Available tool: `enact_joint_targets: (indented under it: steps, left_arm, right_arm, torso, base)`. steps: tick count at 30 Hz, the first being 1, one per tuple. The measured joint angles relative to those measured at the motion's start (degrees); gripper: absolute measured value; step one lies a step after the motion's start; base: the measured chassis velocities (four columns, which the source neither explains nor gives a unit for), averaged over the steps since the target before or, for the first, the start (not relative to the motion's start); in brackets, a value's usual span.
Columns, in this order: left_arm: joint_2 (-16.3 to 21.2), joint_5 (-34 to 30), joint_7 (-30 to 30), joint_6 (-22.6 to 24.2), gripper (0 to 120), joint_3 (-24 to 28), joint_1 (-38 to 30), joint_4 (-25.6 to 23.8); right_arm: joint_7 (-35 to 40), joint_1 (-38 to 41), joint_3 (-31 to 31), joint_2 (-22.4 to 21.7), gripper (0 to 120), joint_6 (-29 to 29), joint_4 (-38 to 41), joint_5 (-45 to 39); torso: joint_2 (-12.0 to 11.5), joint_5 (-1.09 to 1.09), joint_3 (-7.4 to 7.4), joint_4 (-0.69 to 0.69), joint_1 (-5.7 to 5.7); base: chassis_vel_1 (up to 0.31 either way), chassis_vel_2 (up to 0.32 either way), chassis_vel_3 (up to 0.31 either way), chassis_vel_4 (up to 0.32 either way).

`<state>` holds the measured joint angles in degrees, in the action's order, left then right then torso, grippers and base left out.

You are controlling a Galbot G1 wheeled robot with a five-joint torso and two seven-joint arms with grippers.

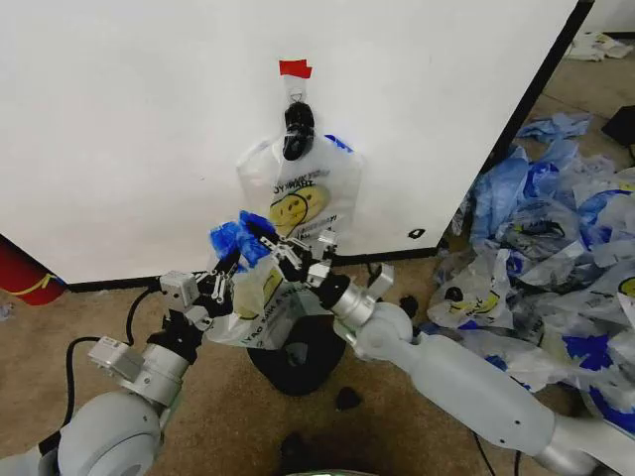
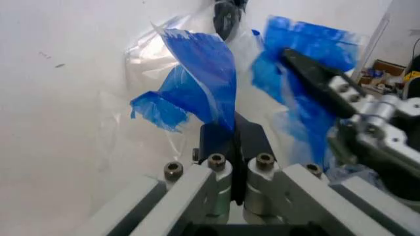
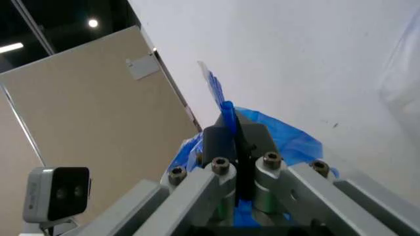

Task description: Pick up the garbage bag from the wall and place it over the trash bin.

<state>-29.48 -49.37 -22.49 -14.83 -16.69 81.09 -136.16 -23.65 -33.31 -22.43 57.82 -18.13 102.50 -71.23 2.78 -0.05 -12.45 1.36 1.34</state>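
Garbage bag (image 1: 260, 302) is hanging between my left tool (image 1: 230, 266) and right tool (image 1: 296, 254), each clamped on a blue handle, just above the trash bin (image 1: 298, 357); uneven pulling risks tearing the film

- You've got both grippers up in front of the white wall (image 1: 129, 129), holding one garbage bag (image 1: 260, 297) stretched between them.
- Your left gripper (image 1: 226, 270) pinches the crumpled blue edge on its side, your right gripper (image 1: 281, 250) grips the other blue edge just beside it.
- The bag sags right above the trash bin (image 1: 298, 359) (black, round, sitting on the tan carpet).
- Another smiley bag (image 1: 298, 193) hangs on the wall from a black clip (image 1: 297, 129), with red tape (image 1: 295, 68) above.
- A heap of blue-and-clear bags (image 1: 556, 248) lies off to your right, and a red cylinder (image 1: 25, 273) to your left.
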Motion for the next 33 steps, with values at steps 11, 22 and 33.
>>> enact_joint_targets:
  steps: [11,22,33]
  left_arm:
    - [-1.4,2.0,0.2,0.0,0,0.0,2.6,0.1]
    - [-4.0,6.7,1.2,-1.1,0,-0.4,9.4,0.4]
    - [-4.8,8.4,1.7,-1.5,0,-2.4,12.8,0.0]
  right_arm:
    - [-1.4,-6.6,4.2,-5.4,0,0.0,3.5,0.7]
    - [-1.4,-11.9,5.5,-6.4,0,0.0,5.3,2.9]
    - [-2.7,-16.2,7.4,-6.0,0,-0.7,3.6,5.0]
  torso:
    - [0.0,0.0,0.0,-0.01,0.0]
    - [0.0,-0.01,0.01,-0.02,0.0]
    - [0.0,0.0,0.0,0.0,0.0]
  base:
    - [0.0,0.0,0.0,0.0]
    - [0.0,0.0,0.0,0.0]
    - [0.0,0.0,0.0,0.0]
